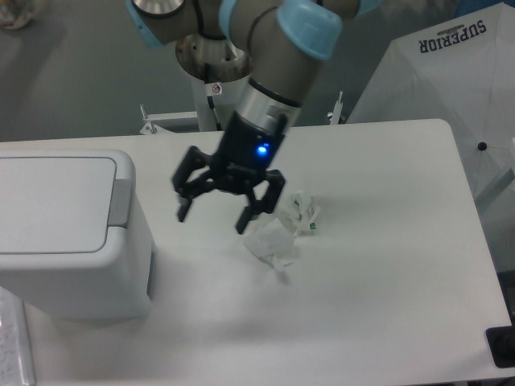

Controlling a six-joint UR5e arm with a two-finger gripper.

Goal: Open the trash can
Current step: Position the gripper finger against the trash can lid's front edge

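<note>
Bare tabletop (pixel 201 257) between end effector (pixel 213 217) and trash can (pixel 72 233); paper wads (pixel 282 233) just right of the spread fingers.

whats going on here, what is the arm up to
A single robot arm is working at a white table with a white trash can at the left. Its gripper is open and empty, in the air between the bin and some crumpled paper wads. The can's lid is shut, and the grey push tab on its right edge has not been touched. The gripper is to the right of that tab, not in contact with anything.
</note>
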